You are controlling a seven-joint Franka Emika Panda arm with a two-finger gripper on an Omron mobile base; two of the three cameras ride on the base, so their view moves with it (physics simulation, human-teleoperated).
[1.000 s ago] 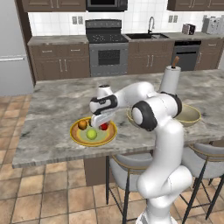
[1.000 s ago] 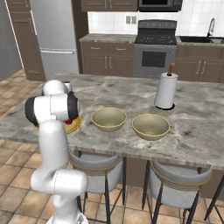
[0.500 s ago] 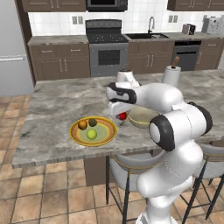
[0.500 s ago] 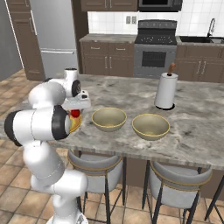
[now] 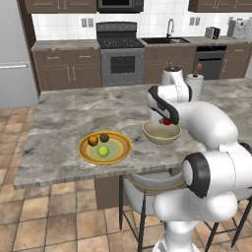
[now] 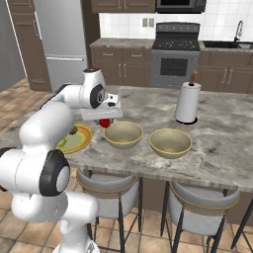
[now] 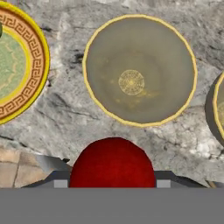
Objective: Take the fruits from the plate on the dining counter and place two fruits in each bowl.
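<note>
Gripper [image 7: 112, 186]: fingers clamped on the red fruit [image 7: 112, 164], carried just above the near rim of the nearer bowl [image 7: 139, 70]. Fruit round; no long axis or heading discernible. Step judged: transport, first fruit. Next required: advance over bowl centre, lower, release. Plate [image 5: 123, 147]: three fruits retained. Second bowl [image 6: 170, 142]: unfilled.

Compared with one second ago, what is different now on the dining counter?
The gripper lifted the red fruit off the plate and carried it to the nearer bowl. Three fruits remain on the plate; both bowls and the paper towel roll stayed put.
</note>
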